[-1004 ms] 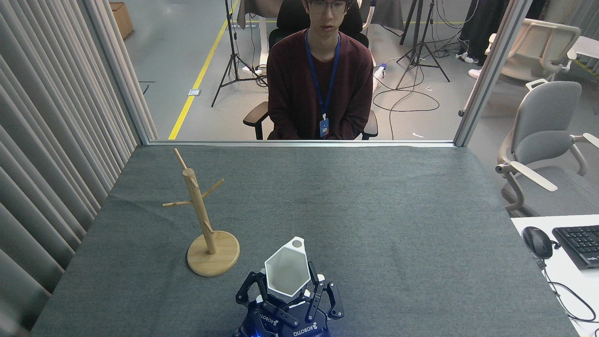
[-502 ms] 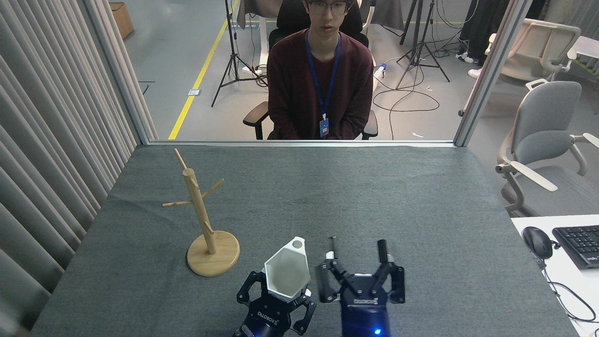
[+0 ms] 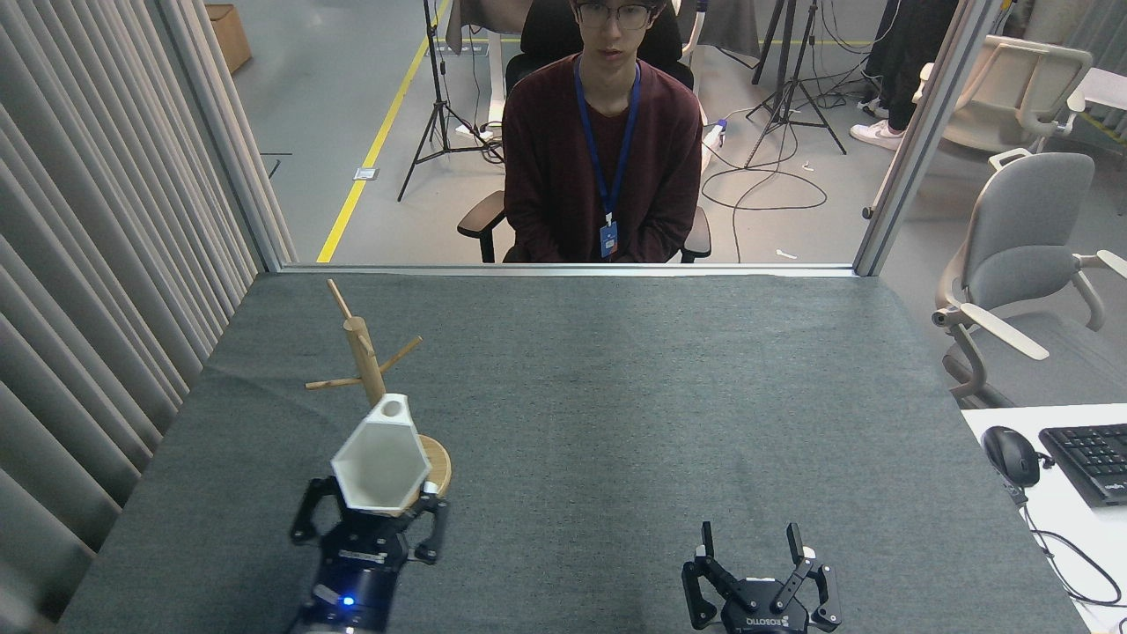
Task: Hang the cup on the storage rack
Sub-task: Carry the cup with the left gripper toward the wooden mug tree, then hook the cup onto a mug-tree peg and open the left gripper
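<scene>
My left gripper is shut on the white hexagonal cup and holds it with its mouth toward me and its ring handle at the top. The cup sits in front of the lower pole and disc base of the wooden storage rack and hides much of them. The rack's upper pole and thin pegs rise behind the cup on the left of the table. Near the front edge on the right, my right gripper is open, with nothing between its fingers.
A person sits in a chair just beyond the grey table's far edge. A curtain lines the left side. To the right stand an office chair and a white desk with a mouse and keyboard.
My left gripper has carried the cup left, from the table's front centre to just in front of the rack. My right gripper has drawn back right toward the front edge.
</scene>
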